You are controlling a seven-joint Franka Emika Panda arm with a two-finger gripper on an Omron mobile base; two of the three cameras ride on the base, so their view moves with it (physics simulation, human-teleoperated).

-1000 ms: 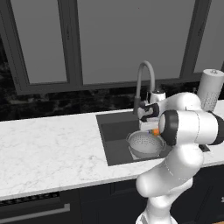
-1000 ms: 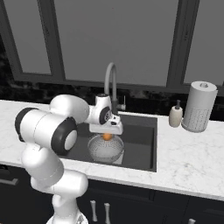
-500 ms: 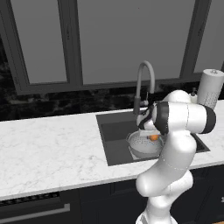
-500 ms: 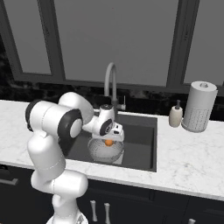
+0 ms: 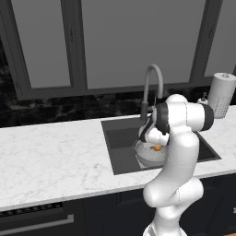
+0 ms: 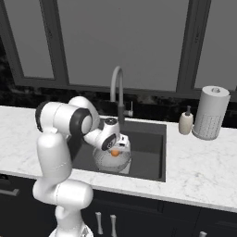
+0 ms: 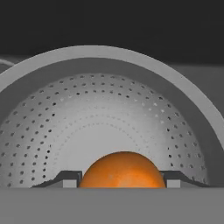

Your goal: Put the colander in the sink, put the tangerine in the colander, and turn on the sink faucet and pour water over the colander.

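The silver perforated colander point(image 5: 148, 155) point(image 6: 112, 160) point(image 7: 109, 109) sits in the dark sink point(image 5: 120, 140) point(image 6: 149, 147), under the arched spout of the sink faucet point(image 5: 152, 87) point(image 6: 117, 89). My gripper point(image 5: 156, 146) point(image 6: 114, 151) point(image 7: 122, 180) hangs low over the colander's bowl, shut on the tangerine point(image 5: 158, 148) point(image 6: 114, 152) point(image 7: 122, 168). In the hand view one fingertip point(image 7: 70, 177) shows on each side of the orange ball, pressed against it, with the dotted wall right behind. No water runs from the spout.
White marble counter point(image 5: 55, 156) spreads left of the basin. A tall white perforated cylinder point(image 6: 210, 112) point(image 5: 220, 94) and a small soap dispenser point(image 6: 186, 122) stand on the counter to the right. Dark windows rise behind the faucet.
The hand has come down with the tangerine from above the basin to just inside the colander's rim. The arm's elbow has risen. The grip has not changed.
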